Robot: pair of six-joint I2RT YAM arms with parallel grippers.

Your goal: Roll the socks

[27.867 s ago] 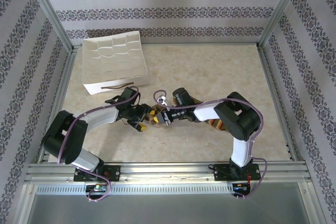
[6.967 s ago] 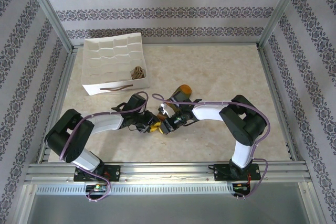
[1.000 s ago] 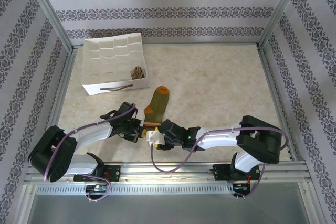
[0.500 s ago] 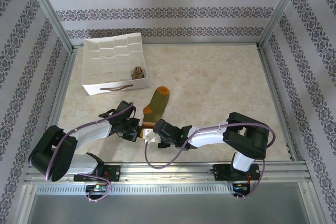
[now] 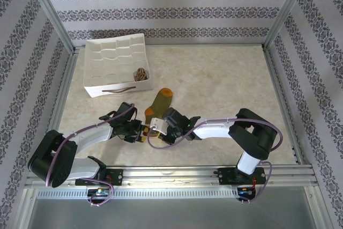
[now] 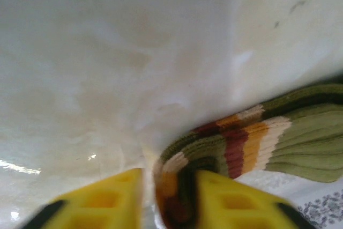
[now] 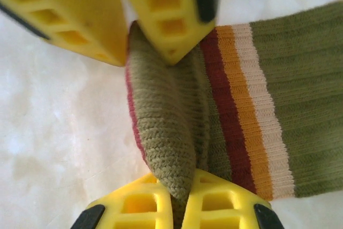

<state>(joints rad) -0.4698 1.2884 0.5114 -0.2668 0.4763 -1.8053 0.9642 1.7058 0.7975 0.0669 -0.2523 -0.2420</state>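
The olive green sock lies flat on the table, its orange toe pointing away from me and its striped cuff toward me. My right gripper is shut on a raised fold of the cuff's olive edge. Opposite it, my left gripper stands open, and the cuff's rim sits between its yellow fingers. From above, the left gripper and right gripper meet at the cuff. The argyle sock sits bundled in a near corner compartment of the tray.
The white divided tray stands at the back left, a short way beyond the olive sock. Metal frame rails border the table on the left, right and near sides. Bare tabletop stretches to the right and back.
My right gripper has moved slightly toward the near edge to the cuff and closed on it. My left gripper's fingers have drawn closer together around the cuff. The sock has barely shifted.
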